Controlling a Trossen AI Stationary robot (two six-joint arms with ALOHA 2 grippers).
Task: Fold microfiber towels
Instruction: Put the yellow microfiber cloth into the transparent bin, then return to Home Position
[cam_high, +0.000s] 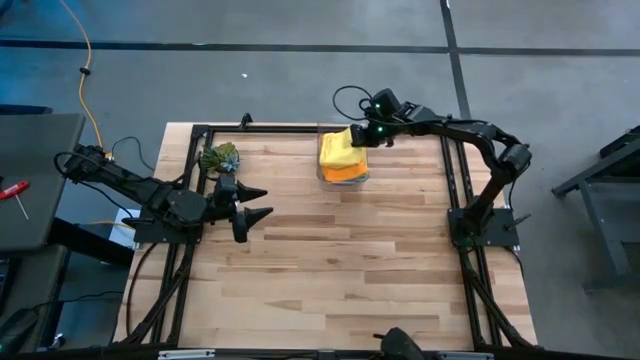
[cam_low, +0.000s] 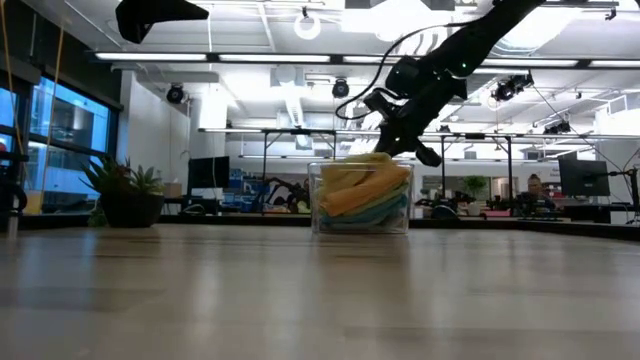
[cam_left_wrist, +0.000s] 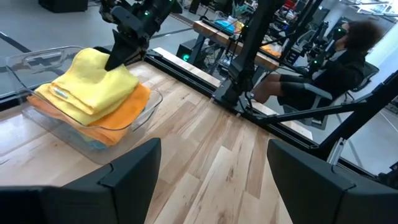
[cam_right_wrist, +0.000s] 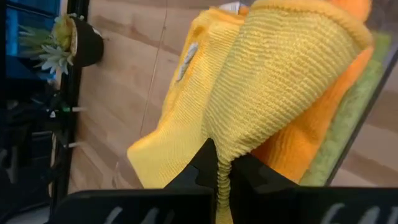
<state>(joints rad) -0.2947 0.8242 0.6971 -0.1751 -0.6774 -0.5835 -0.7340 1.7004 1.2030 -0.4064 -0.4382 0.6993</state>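
Yellow towel (cam_high: 340, 148) lay on top of the stack, folded, soft ribbed weave, one edge drawn up into a pinched ridge; small pale tag visible on its upper face. Orange towel (cam_high: 346, 174) sat directly beneath it, folded, edge sticking out past the yellow. Teal towel (cam_low: 385, 213) showed lower in the stack, and lime green towel (cam_right_wrist: 341, 130) showed as a strip against the wall. All were in the clear plastic box (cam_high: 325, 176), which stood on the wooden table (cam_high: 340, 270) near its far edge. Right gripper (cam_high: 366, 133) was over the box, fingers closed tight on a fold of the yellow towel. Left gripper (cam_high: 262, 203) waited well apart above the table's left side, fingers spread wide, holding nothing. Potted plant (cam_high: 219, 157) stood at the far left corner
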